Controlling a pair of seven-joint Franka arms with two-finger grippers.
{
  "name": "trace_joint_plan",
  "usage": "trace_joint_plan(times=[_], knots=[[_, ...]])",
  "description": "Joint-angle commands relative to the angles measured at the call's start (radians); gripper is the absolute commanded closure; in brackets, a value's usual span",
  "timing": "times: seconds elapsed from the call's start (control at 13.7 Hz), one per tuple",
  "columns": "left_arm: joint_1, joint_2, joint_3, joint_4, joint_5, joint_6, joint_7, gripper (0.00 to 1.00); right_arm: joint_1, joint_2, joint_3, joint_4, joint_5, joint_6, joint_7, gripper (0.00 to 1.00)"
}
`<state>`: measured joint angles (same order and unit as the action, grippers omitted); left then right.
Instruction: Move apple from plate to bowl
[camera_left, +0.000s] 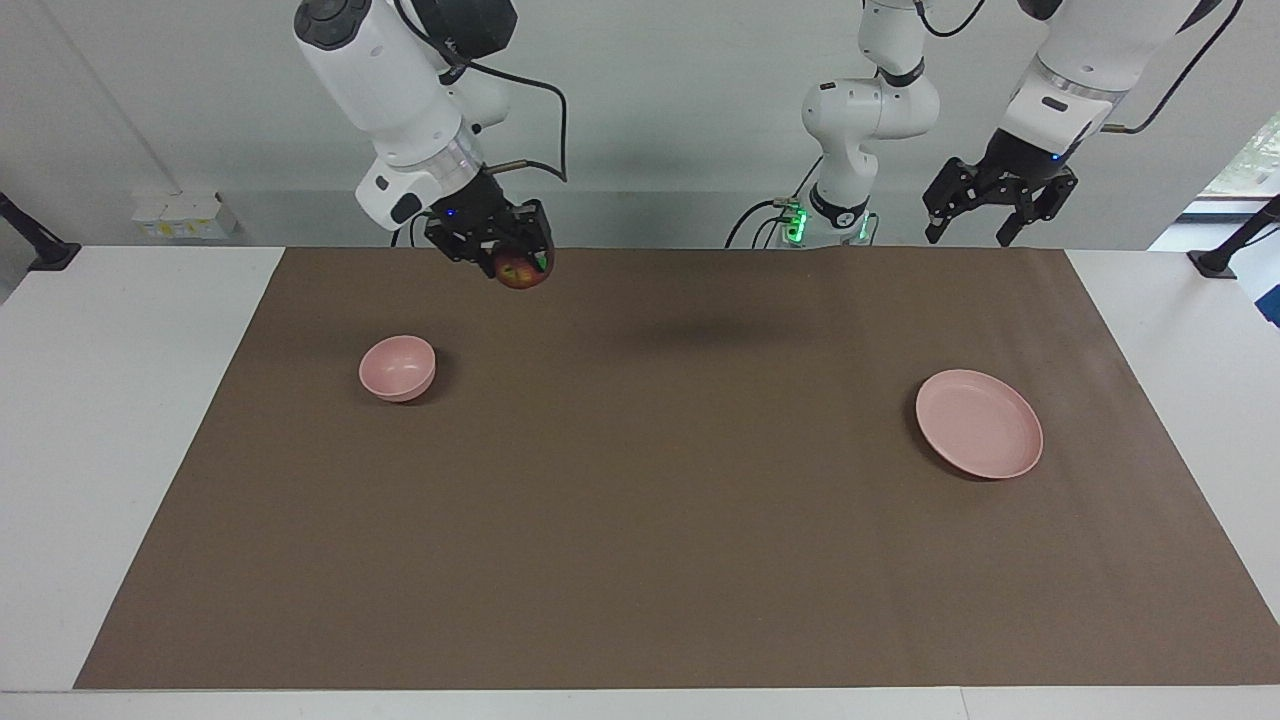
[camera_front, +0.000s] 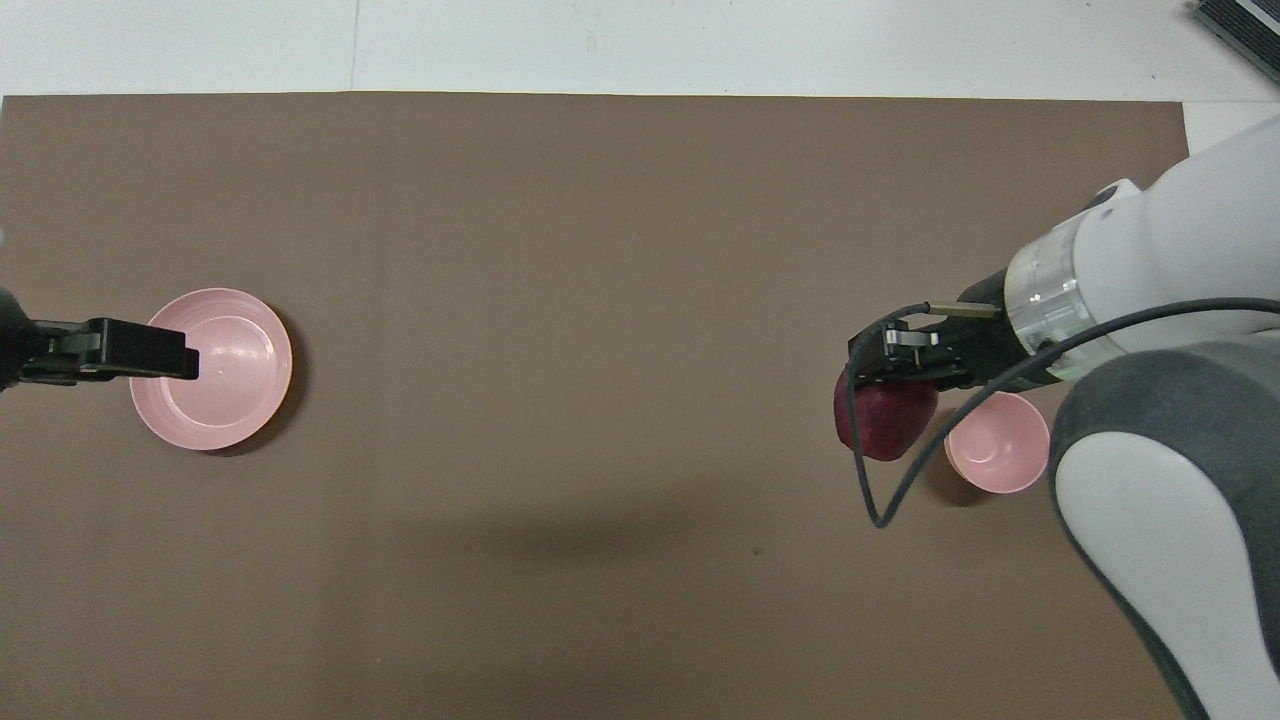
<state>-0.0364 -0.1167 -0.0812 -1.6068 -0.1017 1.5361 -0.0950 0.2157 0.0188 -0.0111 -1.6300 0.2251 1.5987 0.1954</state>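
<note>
Bright, even overhead light; soft shadows on the mat (camera_left: 640, 480); sharp focus.

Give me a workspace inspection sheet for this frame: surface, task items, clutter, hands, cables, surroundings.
Surface: brown mat on a white table.
Job's things: apple held in the air; bowl and plate both empty, at the right arm's and the left arm's ends of the mat.
Clutter: nothing seen.
Hands: right hand shut on the apple, raised above the mat, not over the bowl; left hand open, empty, waiting raised.
Cables: black cable looped off the right wrist.
Surroundings: white wall, small white box at its foot.
</note>
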Motion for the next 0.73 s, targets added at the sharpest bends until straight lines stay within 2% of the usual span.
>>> trace_joint_plan(times=[0.0, 0.15, 0.29, 0.51, 0.66], knots=[[0.006, 0.051, -0.006, 0.087, 0.026, -0.050, 0.011, 0.00, -0.076, -0.043, 0.007, -0.063, -0.105, 0.009, -0.232, 1.00], [0.006, 0.046, -0.005, 0.079, 0.057, -0.030, 0.076, 0.00, -0.096, -0.074, 0.007, -0.126, -0.215, 0.068, -0.260, 1.00], [0.058, 0.034, -0.005, 0.056, 0.048, -0.045, 0.097, 0.00, -0.101, -0.123, 0.007, -0.239, -0.292, 0.186, -0.258, 1.00], [0.062, 0.038, -0.005, 0.059, 0.046, -0.028, 0.094, 0.00, -0.116, -0.126, 0.007, -0.348, -0.369, 0.292, -0.225, 1.00], [0.061, 0.032, -0.005, 0.054, 0.046, -0.062, 0.097, 0.00, -0.139, -0.119, 0.007, -0.419, -0.404, 0.348, -0.186, 1.00]])
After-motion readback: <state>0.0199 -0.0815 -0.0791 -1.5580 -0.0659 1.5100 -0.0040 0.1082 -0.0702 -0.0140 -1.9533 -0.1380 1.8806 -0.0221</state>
